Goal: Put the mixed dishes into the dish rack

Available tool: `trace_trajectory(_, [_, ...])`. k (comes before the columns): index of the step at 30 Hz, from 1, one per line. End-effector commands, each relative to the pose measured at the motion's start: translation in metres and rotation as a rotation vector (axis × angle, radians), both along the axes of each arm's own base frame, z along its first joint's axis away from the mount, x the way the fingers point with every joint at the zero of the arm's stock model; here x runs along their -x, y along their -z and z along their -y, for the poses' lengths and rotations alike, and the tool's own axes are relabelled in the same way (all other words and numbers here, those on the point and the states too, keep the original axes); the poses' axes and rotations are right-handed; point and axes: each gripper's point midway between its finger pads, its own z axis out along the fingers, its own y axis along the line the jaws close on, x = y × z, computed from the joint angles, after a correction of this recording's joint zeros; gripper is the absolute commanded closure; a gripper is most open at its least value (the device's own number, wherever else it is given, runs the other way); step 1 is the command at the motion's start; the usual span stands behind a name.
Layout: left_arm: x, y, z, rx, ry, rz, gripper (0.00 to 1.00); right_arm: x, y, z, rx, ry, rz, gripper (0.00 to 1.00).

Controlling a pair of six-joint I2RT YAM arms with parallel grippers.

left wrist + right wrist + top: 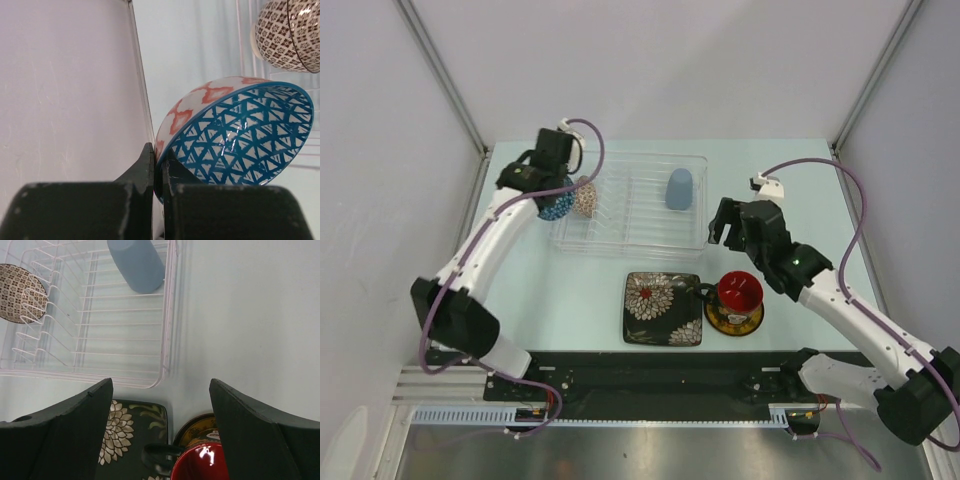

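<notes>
Pinched by its rim in the narrowed left claw (157,161): small blue bowl (240,135), tilted on edge at the left end of the clear rack (632,247); inside or outside its wall, hard to tell. Close by, in the rack, lattice bowl (585,196) on edge; further right, pale blue cup (679,188). Right claw (161,382) spread wide, holding nothing, over the rack's near corner. Beneath: mug (740,290) on yellow saucer (728,324), just beside black square plate (663,308).

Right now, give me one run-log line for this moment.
left gripper shut on blue bowl; right gripper open; in rack: cup, brown bowl; on table: plate, mug
</notes>
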Motion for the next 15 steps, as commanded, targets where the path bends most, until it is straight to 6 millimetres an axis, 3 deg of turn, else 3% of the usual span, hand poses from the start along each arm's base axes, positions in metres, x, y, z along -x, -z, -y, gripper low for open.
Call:
trace_trajectory(1, [0.000, 0.012, 0.002, -0.053, -0.179, 0.056, 1.00, 0.002, -0.016, 0.010, -0.049, 0.042, 0.056, 0.17])
trace_trajectory(15, [0.008, 0.048, 0.011, -0.228, -0.289, 0.078, 1.00, 0.005, -0.010, 0.021, -0.061, 0.069, 0.048, 0.17])
